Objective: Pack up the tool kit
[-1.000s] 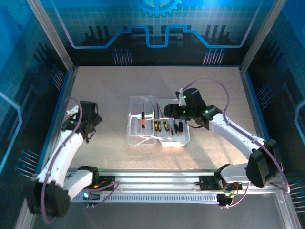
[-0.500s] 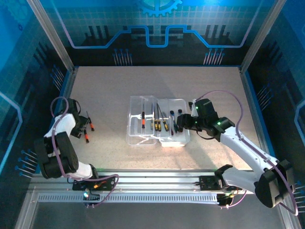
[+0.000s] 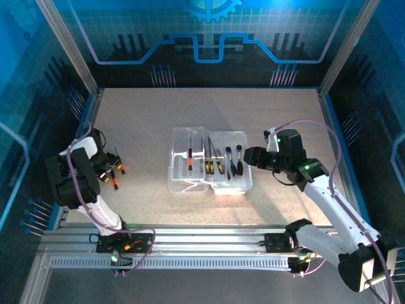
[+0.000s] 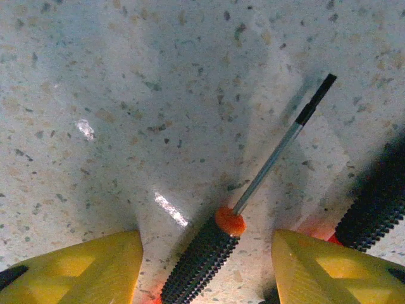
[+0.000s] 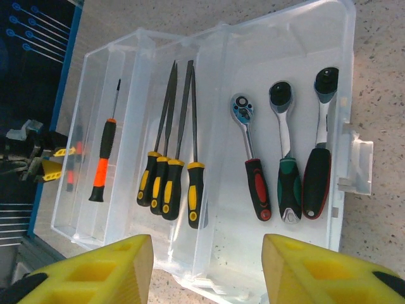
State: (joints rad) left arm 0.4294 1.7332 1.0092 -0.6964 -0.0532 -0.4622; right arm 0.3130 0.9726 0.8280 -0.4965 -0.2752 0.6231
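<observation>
The clear plastic case (image 3: 180,183) lies open mid-table. In it are an orange-and-black screwdriver (image 5: 101,168), several yellow-and-black handled tools (image 5: 168,187) and three ratchet wrenches (image 5: 285,180). Two loose screwdrivers (image 3: 117,171) lie at the far left of the table. My left gripper (image 3: 106,168) is down over them, open. Its yellow fingers (image 4: 82,272) stand either side of one black knurled handle with an orange collar (image 4: 202,256) without touching it. The second loose screwdriver (image 4: 378,202) lies just right of it. My right gripper (image 3: 250,156) hangs open and empty beside the case's right edge.
Blue enclosure walls and metal frame posts (image 3: 82,69) ring the table. The left gripper works close to the left wall. The case's latch tab (image 5: 357,158) juts out toward the right gripper. Bare speckled tabletop (image 3: 145,114) lies between the loose screwdrivers and the case.
The left arm swung out to the far left and dropped onto the loose screwdrivers, its jaws narrowing. The right gripper pulled back rightward off the case.
</observation>
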